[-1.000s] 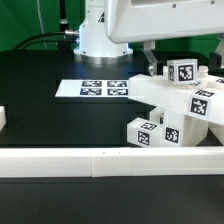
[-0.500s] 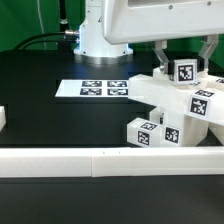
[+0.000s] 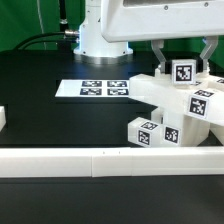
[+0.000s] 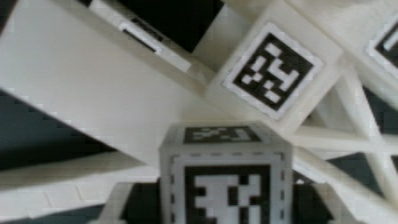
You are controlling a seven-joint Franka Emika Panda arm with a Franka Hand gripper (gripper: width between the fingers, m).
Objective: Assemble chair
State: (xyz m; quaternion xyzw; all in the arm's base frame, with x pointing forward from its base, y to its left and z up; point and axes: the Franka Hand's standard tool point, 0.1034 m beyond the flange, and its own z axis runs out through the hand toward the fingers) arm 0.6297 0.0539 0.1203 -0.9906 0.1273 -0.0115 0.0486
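The chair's white tagged pieces lie heaped at the exterior view's right: a long slanted slab (image 3: 160,93), an upright short post (image 3: 182,73) with a square tag, and low tagged blocks (image 3: 143,131) in front. My gripper (image 3: 183,60) is closed on the post, one dark finger on each side. In the wrist view the post (image 4: 222,180) stands between the jaws of the gripper (image 4: 222,208). Behind it are a second tagged piece (image 4: 270,68) and the X-braced frame (image 4: 107,95).
The marker board (image 3: 100,88) lies flat on the black table left of the pile. A long low white border wall (image 3: 95,159) runs along the front. A small white piece (image 3: 3,119) sits at the left edge. The robot base (image 3: 95,35) stands behind.
My gripper has closed on the upright post. The post has turned a little, and the other chair pieces have shifted slightly.
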